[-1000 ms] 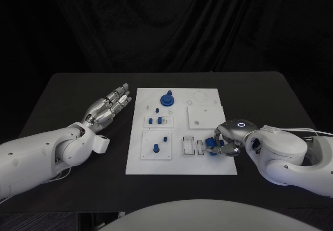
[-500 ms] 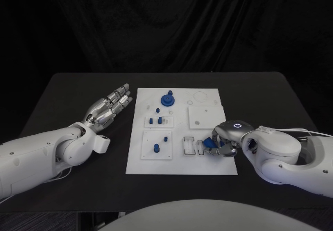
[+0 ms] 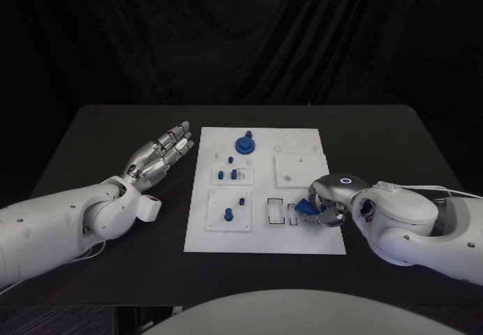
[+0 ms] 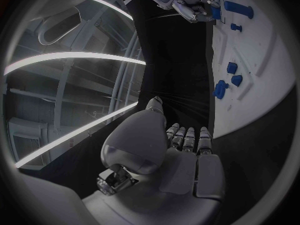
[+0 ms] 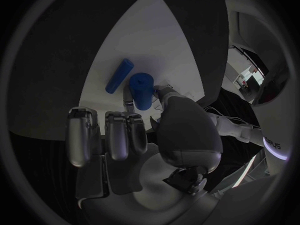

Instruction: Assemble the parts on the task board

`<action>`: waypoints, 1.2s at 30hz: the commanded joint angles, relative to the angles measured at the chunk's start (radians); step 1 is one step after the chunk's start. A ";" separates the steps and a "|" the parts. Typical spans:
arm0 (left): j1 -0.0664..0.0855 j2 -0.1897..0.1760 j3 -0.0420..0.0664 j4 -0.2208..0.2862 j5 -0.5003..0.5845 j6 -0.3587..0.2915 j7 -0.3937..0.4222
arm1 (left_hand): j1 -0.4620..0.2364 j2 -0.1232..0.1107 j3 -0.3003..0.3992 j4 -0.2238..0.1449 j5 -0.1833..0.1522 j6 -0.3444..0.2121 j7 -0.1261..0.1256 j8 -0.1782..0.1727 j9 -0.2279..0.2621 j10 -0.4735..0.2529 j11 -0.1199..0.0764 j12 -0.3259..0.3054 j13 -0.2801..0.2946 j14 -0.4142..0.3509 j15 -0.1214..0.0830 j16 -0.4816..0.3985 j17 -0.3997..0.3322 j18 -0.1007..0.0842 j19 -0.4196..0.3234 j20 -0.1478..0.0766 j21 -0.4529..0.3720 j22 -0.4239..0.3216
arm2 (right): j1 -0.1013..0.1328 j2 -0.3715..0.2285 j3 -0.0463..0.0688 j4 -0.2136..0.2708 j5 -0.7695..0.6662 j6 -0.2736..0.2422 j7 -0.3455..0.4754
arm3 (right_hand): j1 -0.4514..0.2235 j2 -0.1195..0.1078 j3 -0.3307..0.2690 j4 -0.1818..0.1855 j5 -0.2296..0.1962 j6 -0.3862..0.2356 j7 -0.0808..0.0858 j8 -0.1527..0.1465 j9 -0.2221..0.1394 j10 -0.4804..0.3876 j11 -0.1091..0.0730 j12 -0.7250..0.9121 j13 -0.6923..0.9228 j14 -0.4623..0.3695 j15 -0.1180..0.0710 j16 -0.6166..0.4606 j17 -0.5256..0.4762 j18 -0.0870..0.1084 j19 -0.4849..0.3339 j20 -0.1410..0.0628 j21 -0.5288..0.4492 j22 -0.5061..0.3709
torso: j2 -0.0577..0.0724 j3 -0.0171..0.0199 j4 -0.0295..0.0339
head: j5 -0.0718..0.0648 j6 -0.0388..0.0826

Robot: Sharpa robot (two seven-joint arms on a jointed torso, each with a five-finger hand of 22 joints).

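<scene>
Left hand [image 3: 158, 155] hovers above the black table [image 3: 91, 139] beside the white task board [image 3: 264, 241], fingers spread and holding nothing, unmoved. Right hand [image 3: 324, 204] pinches a short blue cylindrical part [image 5: 142, 89] over the board's near-right slots, having crept slightly inward over the last second; insertion looks imminent.

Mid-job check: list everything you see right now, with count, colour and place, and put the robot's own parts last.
Table: one, black, under everything.
Task board: one, white, middle of the table.
Blue parts on the board: a large round one at the far end, small ones mid-board and nearer; exact count unclear.
Blue cylinder: one, pinched by the right hand over the board's near right.
Left hand: silver, fingers apart, left of the board, holding nothing.
Right hand: silver, gripping the cylinder.
</scene>
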 commanded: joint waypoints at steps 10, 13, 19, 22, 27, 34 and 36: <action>-0.002 0.000 0.001 0.000 -0.001 0.011 0.036 | 0.009 0.002 0.002 -0.001 0.004 0.002 0.008 0.001 0.000 -0.001 0.009 -0.007 -0.001 -0.001 0.005 -0.004 -0.001 0.015 -0.001 0.006 -0.004 0.001 | 0.016 -0.049 -0.003 0.052 0.487 -0.217 0.098 | 0.022 0.049 0.072 -0.057 0.035 0.023 -0.019 0.012 0.022 0.105 -0.012 0.003 0.263 0.085 -0.011 0.002 0.159 0.007 0.077 -0.008 0.001 0.233 | 0.001 0.0001 -0.0004 | 0.005 0.000; -0.002 0.001 0.001 0.000 -0.001 0.012 0.035 | 0.009 0.002 0.002 -0.001 0.004 0.002 0.008 0.001 0.000 -0.001 0.009 -0.007 -0.001 -0.001 0.005 -0.004 -0.001 0.015 -0.001 0.006 -0.004 0.001 | 0.036 -0.050 -0.003 0.059 0.600 -0.245 0.117 | 0.018 0.050 0.072 -0.055 0.035 0.023 -0.019 0.012 0.024 0.105 -0.012 0.003 0.263 0.085 -0.011 0.002 0.158 0.008 0.076 -0.008 -0.001 0.232 | 0.001 0.0007 -0.0014 | 0.003 0.000; -0.002 0.004 0.001 -0.002 -0.001 0.012 0.033 | 0.009 0.002 0.002 -0.001 0.004 0.002 0.008 0.001 0.000 -0.001 0.009 -0.007 -0.001 -0.001 0.005 -0.004 -0.001 0.015 -0.001 0.006 -0.004 0.001 | 0.057 -0.040 -0.003 0.060 0.770 -0.258 0.136 | -0.010 0.057 0.074 -0.041 0.033 0.014 -0.017 0.011 0.028 0.105 -0.010 0.003 0.263 0.081 -0.011 -0.005 0.137 0.012 0.070 -0.008 -0.019 0.226 | 0.000 0.0004 -0.0014 | 0.006 0.000; -0.002 0.005 0.001 -0.002 -0.001 0.013 0.032 | 0.009 0.002 0.002 0.000 0.004 0.003 0.009 0.001 0.000 -0.001 0.009 -0.007 -0.001 -0.001 0.006 -0.004 -0.001 0.015 -0.001 0.007 -0.004 0.001 | 0.060 -0.028 -0.003 0.051 0.834 -0.247 0.140 | -0.031 0.062 0.073 -0.028 0.019 0.005 -0.014 0.008 0.031 0.105 -0.008 0.003 0.263 0.080 -0.009 -0.007 0.133 0.013 0.068 -0.007 -0.024 0.224 | 0.001 0.0006 -0.0003 | 0.008 0.000; -0.002 0.007 0.001 -0.004 -0.001 0.015 0.032 | 0.009 0.002 0.002 0.001 0.005 0.003 0.009 0.001 0.000 -0.001 0.009 -0.007 -0.001 -0.001 0.006 -0.004 -0.001 0.015 -0.001 0.007 -0.004 0.001 | 0.060 -0.005 -0.003 0.029 0.890 -0.229 0.146 | -0.081 0.079 0.061 0.014 -0.071 -0.001 -0.011 0.005 0.036 0.105 -0.004 0.003 0.263 0.078 -0.006 -0.011 0.124 0.015 0.066 -0.004 -0.030 0.222 | 0.000 -0.0005 -0.0003 | 0.009 0.000; -0.003 0.007 0.001 -0.006 -0.001 0.017 0.031 | 0.009 0.002 0.002 0.001 0.005 0.002 0.009 0.001 0.000 -0.001 0.010 -0.007 -0.001 -0.001 0.007 -0.004 -0.001 0.015 -0.001 0.007 -0.004 0.001 | 0.053 0.020 -0.004 0.002 0.911 -0.223 0.158 | -0.105 0.085 0.045 0.036 -0.084 -0.002 -0.009 0.004 0.037 0.105 -0.003 0.003 0.263 0.078 -0.004 -0.012 0.122 0.015 0.066 -0.003 -0.031 0.222 | 0.001 0.0000 -0.0006 | 0.010 0.000; -0.003 0.007 0.001 -0.007 -0.001 0.017 0.031 | 0.009 0.002 0.002 0.001 0.005 0.002 0.009 0.001 0.000 -0.001 0.010 -0.007 -0.001 -0.001 0.007 -0.004 -0.001 0.015 -0.001 0.007 -0.004 0.001 | 0.051 0.026 -0.004 -0.004 0.912 -0.224 0.160 | -0.105 0.085 0.045 0.036 -0.084 -0.002 -0.009 0.004 0.037 0.105 -0.003 0.003 0.263 0.077 -0.004 -0.012 0.121 0.015 0.066 -0.003 -0.032 0.222 | 0.001 -0.0005 -0.0009 | 0.011 0.000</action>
